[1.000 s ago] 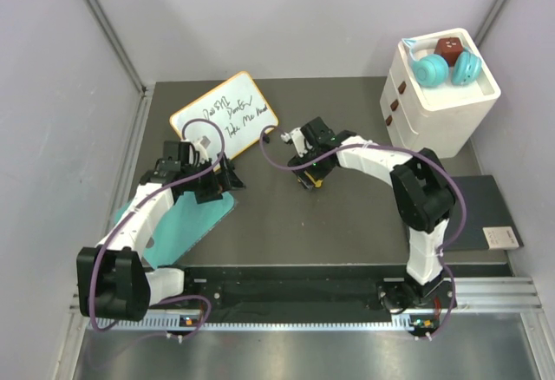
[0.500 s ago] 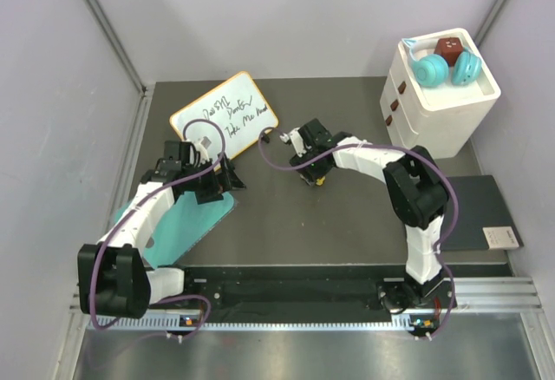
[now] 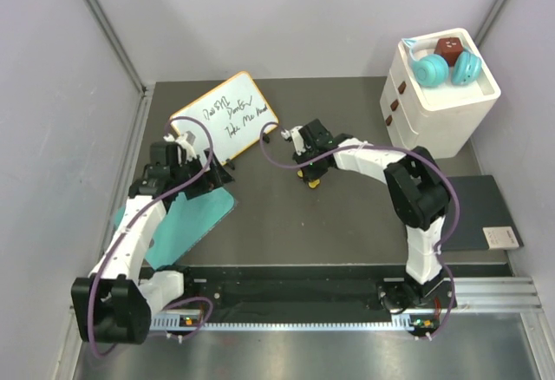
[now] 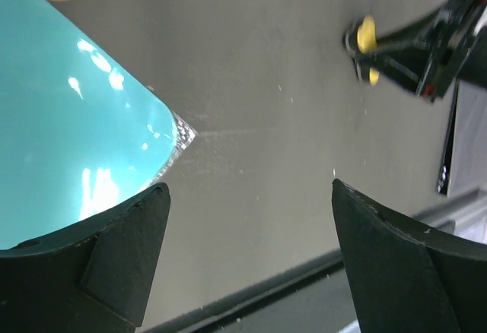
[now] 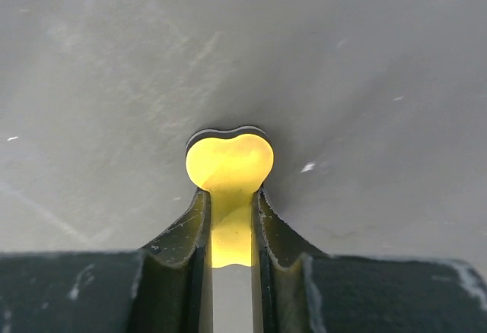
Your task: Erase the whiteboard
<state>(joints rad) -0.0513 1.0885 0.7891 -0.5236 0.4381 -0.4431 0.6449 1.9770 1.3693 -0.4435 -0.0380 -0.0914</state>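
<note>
Right jaws pinched tight on yellow eraser (image 5: 228, 164); left jaws spread wide, empty (whiteboard (image 3: 225, 117) bears handwriting).

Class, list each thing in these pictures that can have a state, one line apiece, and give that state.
Small white whiteboard with yellow-orange rim: covered in black handwriting, not erased.
Yellow bone-shaped eraser with dark base: clamped between two fingers.
Right gripper: shut on the eraser.
Left gripper: open, holding nothing.
White drawer unit with brown knobs: drawers shut.
</note>
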